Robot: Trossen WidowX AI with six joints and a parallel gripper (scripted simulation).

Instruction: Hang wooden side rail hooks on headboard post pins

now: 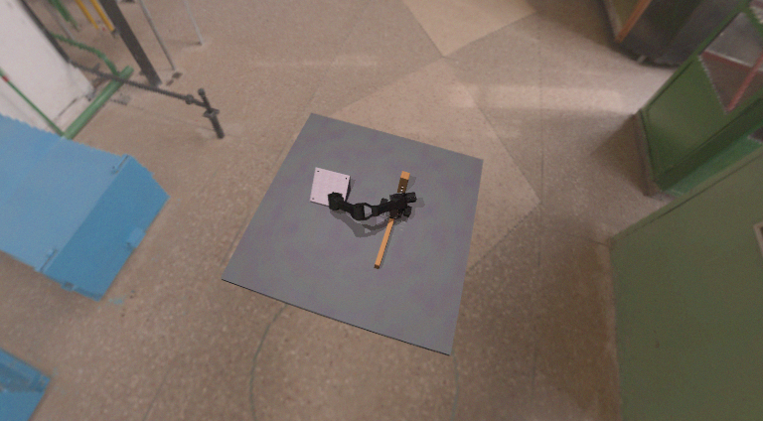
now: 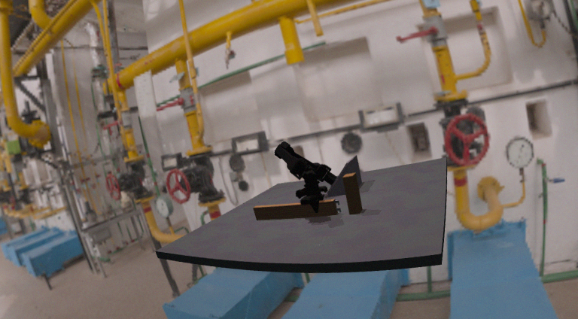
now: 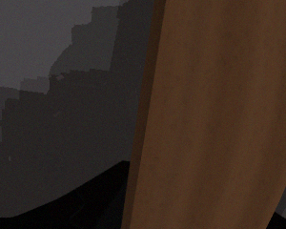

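My black two-finger gripper (image 1: 398,210) (image 2: 314,206) (image 3: 168,177) is clamped near the hooked end of the long orange-brown wooden rail (image 1: 383,243) (image 2: 285,211) (image 3: 214,114), mid-bench between edges: stiff, probably light, tail-heavy from here.
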